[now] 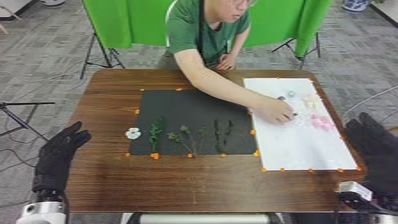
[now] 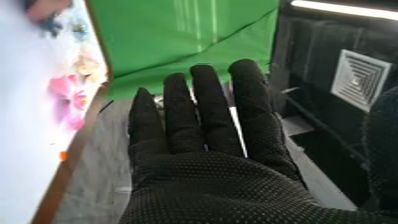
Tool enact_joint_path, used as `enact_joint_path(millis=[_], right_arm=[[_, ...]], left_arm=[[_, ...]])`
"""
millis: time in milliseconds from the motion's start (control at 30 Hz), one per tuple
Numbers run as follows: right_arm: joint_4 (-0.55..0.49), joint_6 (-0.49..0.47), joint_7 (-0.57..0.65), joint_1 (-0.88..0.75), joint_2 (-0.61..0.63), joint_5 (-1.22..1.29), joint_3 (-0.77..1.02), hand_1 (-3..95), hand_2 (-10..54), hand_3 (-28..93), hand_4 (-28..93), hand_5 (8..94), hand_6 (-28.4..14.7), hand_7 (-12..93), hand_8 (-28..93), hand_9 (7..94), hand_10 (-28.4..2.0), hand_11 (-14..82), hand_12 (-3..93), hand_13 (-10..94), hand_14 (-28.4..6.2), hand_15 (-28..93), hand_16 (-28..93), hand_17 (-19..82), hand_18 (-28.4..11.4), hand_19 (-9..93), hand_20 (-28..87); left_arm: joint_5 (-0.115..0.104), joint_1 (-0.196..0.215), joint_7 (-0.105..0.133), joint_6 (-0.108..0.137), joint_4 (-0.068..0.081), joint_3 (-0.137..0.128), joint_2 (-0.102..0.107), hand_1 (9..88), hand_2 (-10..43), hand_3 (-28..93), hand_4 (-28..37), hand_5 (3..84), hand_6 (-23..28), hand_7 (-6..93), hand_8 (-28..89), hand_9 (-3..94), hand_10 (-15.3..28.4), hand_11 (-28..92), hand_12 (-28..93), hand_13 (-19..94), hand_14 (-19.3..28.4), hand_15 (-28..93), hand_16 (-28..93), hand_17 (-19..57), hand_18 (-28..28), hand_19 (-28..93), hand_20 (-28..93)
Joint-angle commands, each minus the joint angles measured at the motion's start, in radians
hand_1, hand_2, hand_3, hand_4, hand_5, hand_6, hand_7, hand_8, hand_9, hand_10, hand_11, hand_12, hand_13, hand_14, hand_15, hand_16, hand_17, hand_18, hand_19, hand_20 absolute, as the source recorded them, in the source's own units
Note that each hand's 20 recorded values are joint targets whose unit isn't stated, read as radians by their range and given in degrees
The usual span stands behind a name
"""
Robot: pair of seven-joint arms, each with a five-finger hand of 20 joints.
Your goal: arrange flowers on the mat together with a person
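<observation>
My left hand (image 1: 59, 157) is beside the table's left edge, fingers partly bent. At the right edge, beside the white mat (image 1: 302, 155), is my right hand (image 1: 371, 145); in the right wrist view the same hand (image 2: 213, 150) has straight fingers and holds nothing. On the black mat (image 1: 200, 110) lie a white flower (image 1: 133, 133) at its left edge, a green stem (image 1: 155, 135), a branching stem (image 1: 187, 137) and dark green stems (image 1: 222, 136). Pink flowers (image 1: 322, 122) and a pale flower (image 1: 309, 102) lie on the white mat. A person's hand (image 1: 274, 111) touches small dark flowers there.
The brown wooden table (image 1: 178, 185) carries both mats, held by orange tape pieces (image 1: 155, 156). The person leans over the far edge, an arm (image 1: 218, 85) crossing the black mat's far right corner. A green backdrop (image 1: 124, 25) stands behind.
</observation>
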Motion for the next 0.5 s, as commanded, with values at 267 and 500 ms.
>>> enact_joint_path(millis=[267,500], right_arm=[[0.005,0.049,0.066,0.097,0.051,-0.036,-0.059,5.0,4.9,73,-18,47.0,-3.3,8,-8,44.1,-15.5,4.9,10.7,32,-12.0,11,5,18,-13.6,1,22],[0.004,0.050,0.068,0.095,0.043,-0.041,-0.066,5.1,5.0,73,-18,47.3,-3.3,8,-8,44.2,-15.6,4.9,10.6,32,-12.0,11,5,18,-13.5,1,22]], left_arm=[[-0.002,0.011,-0.012,-0.008,0.001,-0.006,-0.004,31.6,-9.5,65,-25.3,45.0,1.9,13.9,-7,45.6,12.5,17,13,39,15.7,13,4,8.5,10.2,2,19],[-0.003,0.013,-0.020,-0.006,-0.002,-0.006,-0.003,31.6,-9.5,65,-25.3,45.0,1.8,14.2,-7,45.5,12.4,17,14,39,15.7,13,4,8.5,10.2,2,19]])
